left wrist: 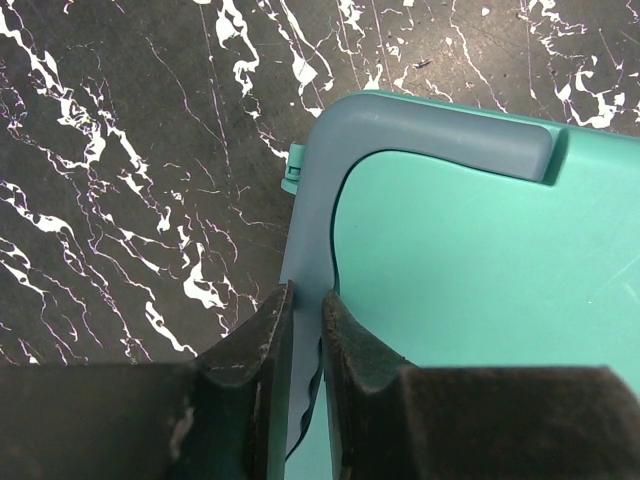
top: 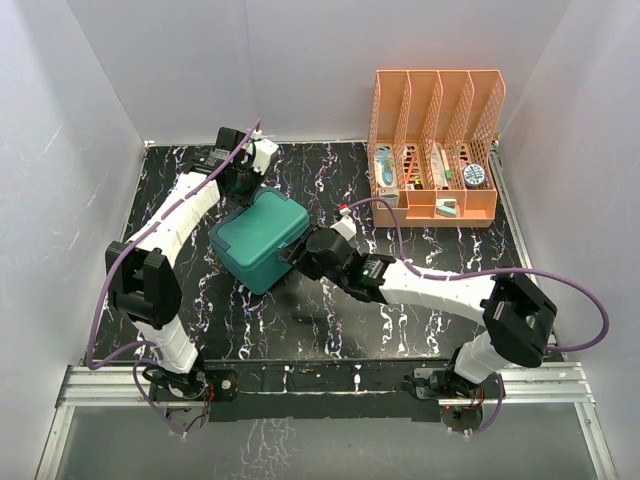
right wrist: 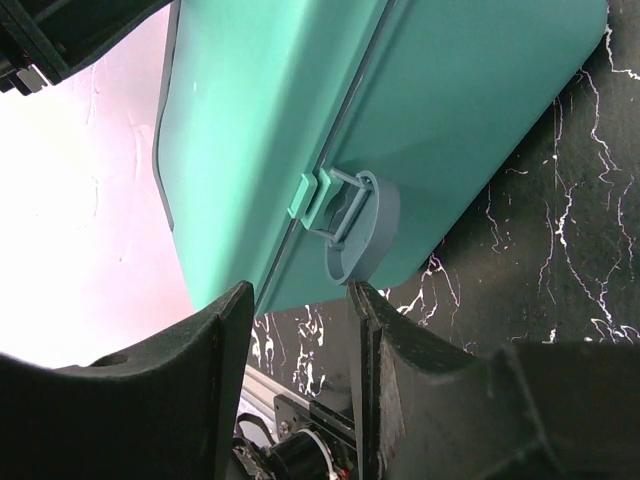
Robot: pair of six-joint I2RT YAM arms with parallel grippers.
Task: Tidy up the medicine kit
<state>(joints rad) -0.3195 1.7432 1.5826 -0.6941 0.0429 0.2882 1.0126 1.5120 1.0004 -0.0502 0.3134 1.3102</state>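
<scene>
The teal-green medicine kit [top: 258, 240] stands closed on the black marble table, left of centre. My left gripper [top: 247, 197] is at its far corner. In the left wrist view the left gripper [left wrist: 306, 312] is shut on the kit's grey-blue handle [left wrist: 430, 130], one finger [left wrist: 262, 350] on each side of the strip. My right gripper [top: 294, 256] is at the kit's right side. In the right wrist view it [right wrist: 300, 300] is open, and the round grey latch [right wrist: 358, 225] is swung out, its edge against one fingertip.
An orange mesh file rack [top: 435, 120] holding several small medicine items stands at the back right. White walls close in the table [top: 400, 300] on three sides. A small teal tab [left wrist: 291, 180] juts from the kit's side.
</scene>
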